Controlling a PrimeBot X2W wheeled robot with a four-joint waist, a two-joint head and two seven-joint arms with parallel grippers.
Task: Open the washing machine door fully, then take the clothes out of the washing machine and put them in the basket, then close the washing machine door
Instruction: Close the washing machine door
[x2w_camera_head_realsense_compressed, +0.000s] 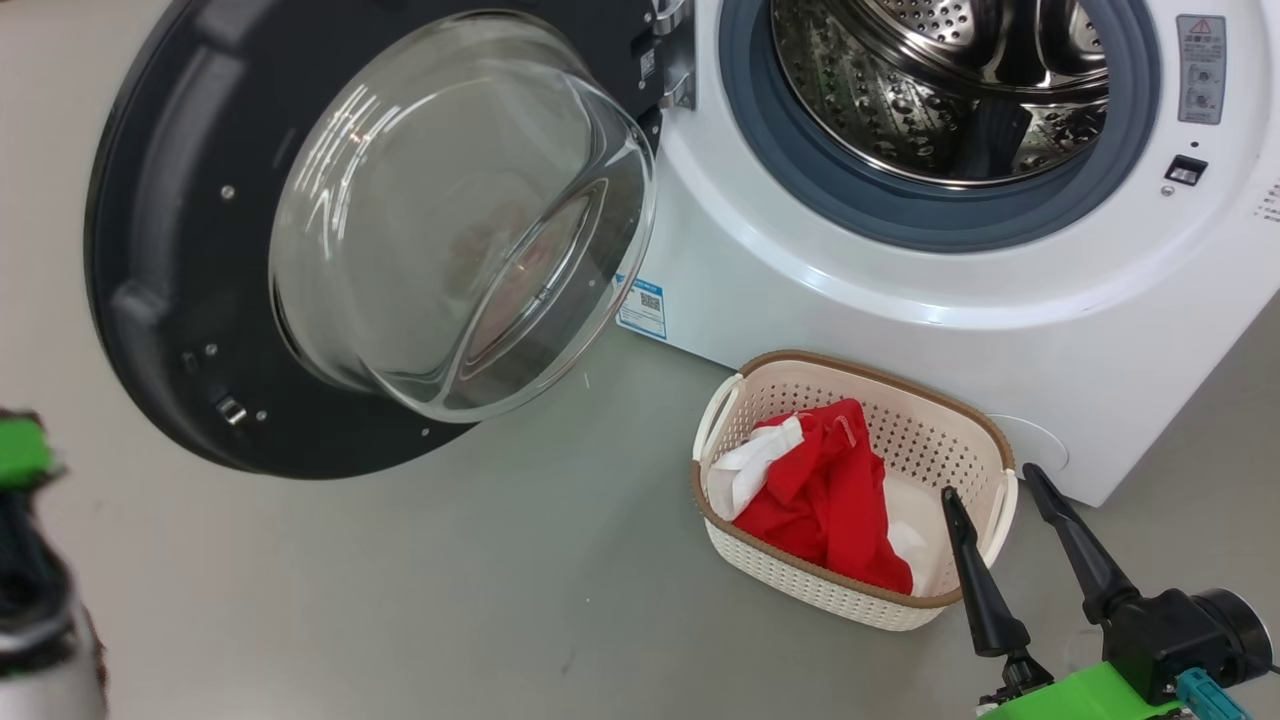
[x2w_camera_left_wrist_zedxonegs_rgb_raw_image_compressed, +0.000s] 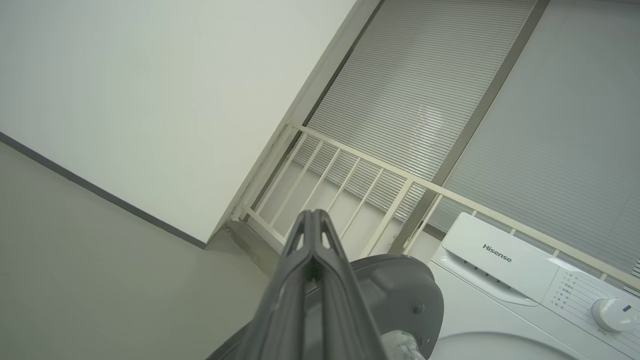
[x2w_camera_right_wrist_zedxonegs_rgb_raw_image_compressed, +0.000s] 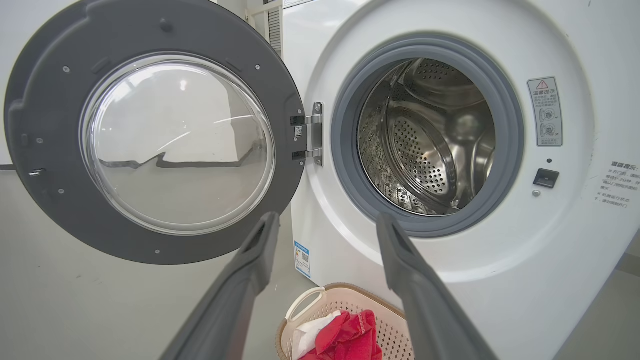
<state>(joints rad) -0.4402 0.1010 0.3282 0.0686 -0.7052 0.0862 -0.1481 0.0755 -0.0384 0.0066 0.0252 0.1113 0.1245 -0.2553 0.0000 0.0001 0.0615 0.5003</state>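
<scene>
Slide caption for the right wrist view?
Open right gripper faces the washing machine: door wide open, drum looks empty, red clothes in the basket.

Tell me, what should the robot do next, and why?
Probably bring the closed left hand to the washing machine door and push it shut. The drum looks empty, the red clothes lie in the basket, and the door hangs wide open.

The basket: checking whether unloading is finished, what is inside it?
Inside the basket lie the clothes: crumpled red fabric with a white part. The pile covers most of the basket's floor, so anything beneath it cannot be seen.
</scene>
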